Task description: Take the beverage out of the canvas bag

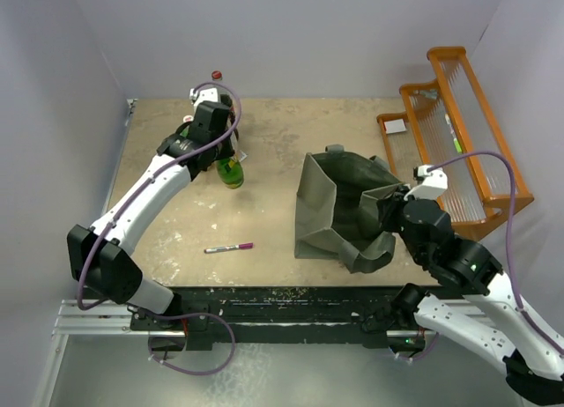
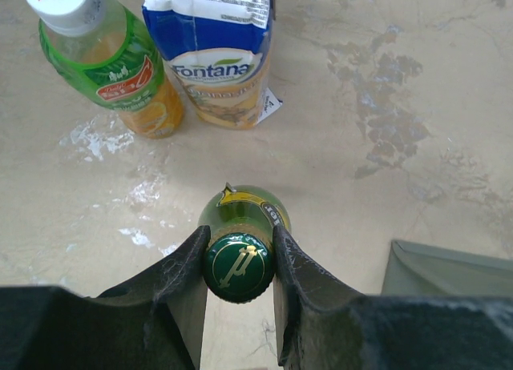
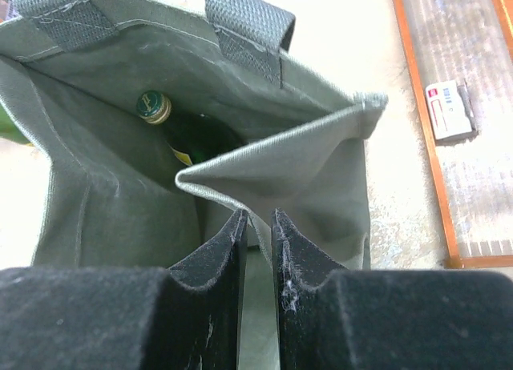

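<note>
Outside the canvas bag the left gripper clamps a green bottle standing on the table, while the right gripper is part open at the bag's rim, a second bottle lying inside.

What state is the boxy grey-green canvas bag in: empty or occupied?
Occupied: a dark green bottle with a gold cap shows inside the canvas bag in the right wrist view.

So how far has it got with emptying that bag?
Partly done. An orange drink bottle and a Fontana carton stand on the table, outside the canvas bag. In hand: the left tool grips a green bottle beside them, while the right tool is part open at the bag's rim. Left: a dark bottle sits inside the bag.
</note>
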